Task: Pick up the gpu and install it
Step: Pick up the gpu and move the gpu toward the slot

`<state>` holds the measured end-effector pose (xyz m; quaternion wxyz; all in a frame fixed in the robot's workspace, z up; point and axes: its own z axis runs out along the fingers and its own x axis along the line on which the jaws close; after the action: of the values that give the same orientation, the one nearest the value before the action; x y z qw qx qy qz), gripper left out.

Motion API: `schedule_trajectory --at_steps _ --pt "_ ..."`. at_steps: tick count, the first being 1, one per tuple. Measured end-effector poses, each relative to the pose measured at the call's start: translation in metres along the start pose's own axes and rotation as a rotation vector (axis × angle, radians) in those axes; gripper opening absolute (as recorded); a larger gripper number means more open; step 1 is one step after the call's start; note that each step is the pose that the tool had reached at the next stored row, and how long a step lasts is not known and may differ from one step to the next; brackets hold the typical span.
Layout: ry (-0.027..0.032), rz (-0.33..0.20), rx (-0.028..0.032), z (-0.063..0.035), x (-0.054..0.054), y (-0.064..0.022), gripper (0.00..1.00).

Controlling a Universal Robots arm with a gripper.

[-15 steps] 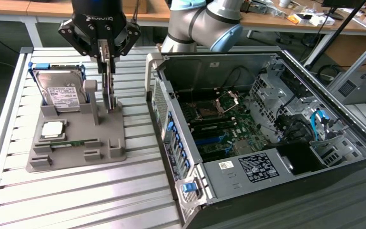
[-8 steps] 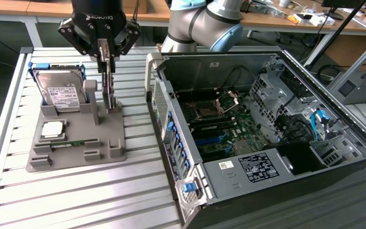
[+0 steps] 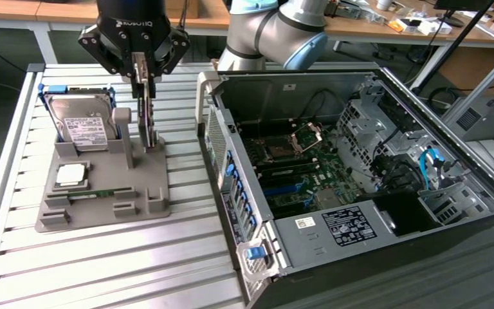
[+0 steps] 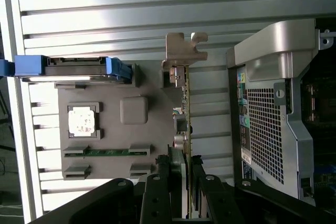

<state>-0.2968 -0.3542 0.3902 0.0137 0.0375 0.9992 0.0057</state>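
Slatted metal table (image 3: 101,257) carries a grey holder (image 3: 144,206) on the exterior view's left and an open computer case (image 3: 333,225) on its right. The graphics card (image 3: 149,119) stands on edge in the holder's far right slot, beside the hard drive (image 3: 84,122). The claw (image 3: 142,80) sits narrow over the card's top edge, its fingers (image 4: 176,182) seemingly pinched on both faces. The card's foot is in the slot. A good lift here looks like a straight vertical pull, with the card kept upright so its silver bracket (image 4: 185,45) clears the holder without scraping.
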Motion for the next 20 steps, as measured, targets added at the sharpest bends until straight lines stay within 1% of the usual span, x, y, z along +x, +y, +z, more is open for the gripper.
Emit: schedule_trajectory --at_steps 9,20 --pt "0.0001 0.000 0.0001 -0.0010 0.000 0.0000 0.27" --pt "0.0000 0.000 -0.0001 -0.0134 0.000 0.0002 0.27"
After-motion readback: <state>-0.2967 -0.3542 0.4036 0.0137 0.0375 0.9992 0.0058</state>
